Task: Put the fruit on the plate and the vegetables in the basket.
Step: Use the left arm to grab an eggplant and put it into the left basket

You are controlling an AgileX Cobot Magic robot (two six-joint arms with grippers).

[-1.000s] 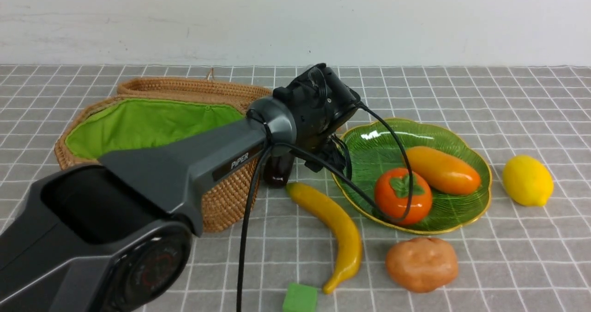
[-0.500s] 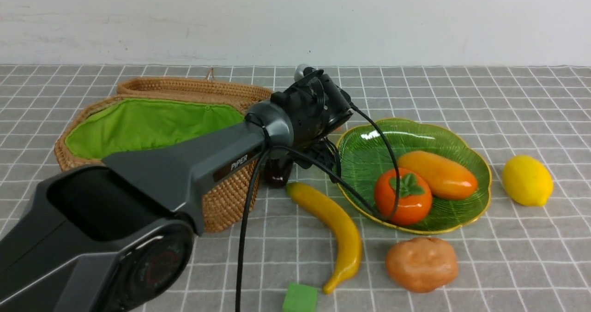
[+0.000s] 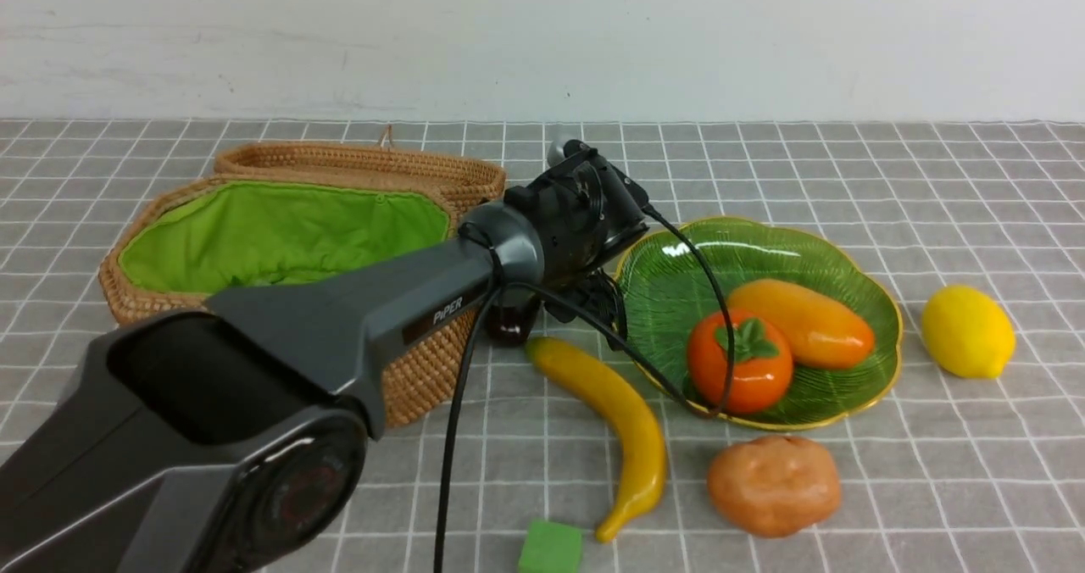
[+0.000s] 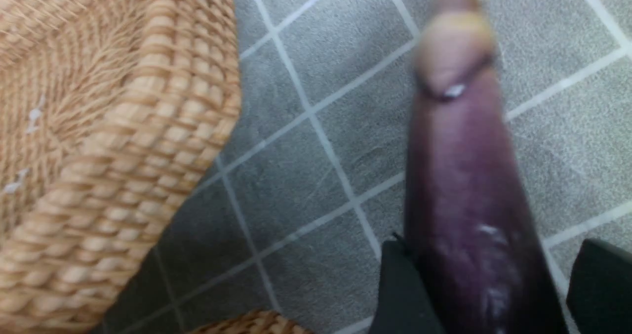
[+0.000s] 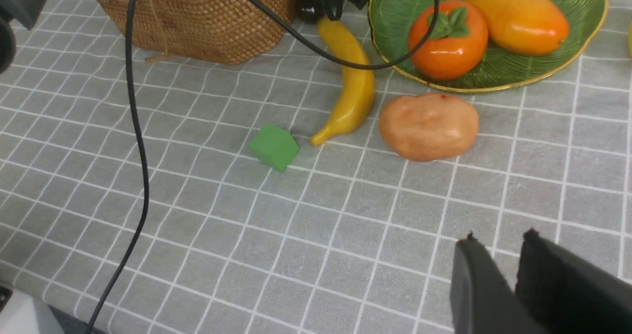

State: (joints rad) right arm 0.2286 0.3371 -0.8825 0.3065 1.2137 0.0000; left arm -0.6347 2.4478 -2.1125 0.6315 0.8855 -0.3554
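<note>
Two fruits, the mango and the persimmon, lie touching each other on the plate. The banana rests on the checked cloth just beside the plate's near-left rim, and the lemon sits on the cloth off the plate's right side. The potato lies in front of the plate. The step in hand looks to be the eggplant: it lies on the cloth in the gap between the basket and the plate, close by the wicker wall, with the left arm reaching over it. In the left wrist view the left gripper straddles the purple body, released. One finger lies against the skin and the other stands off with cloth showing between, so nothing is gripped yet. The right gripper hangs over bare cloth, apart from the potato, its fingers drawn almost together with only a slit between, holding nothing. The next move, by judgement, calls for the left jaws to close squarely across the eggplant, which is glossy and tapered and might slide out. It then needs a lift high enough to clear the basket's rim before release over the green lining. The banana's tip lies near the eggplant's end, and the arm's cable drapes across the plate, so a careless swing could nudge either.
</note>
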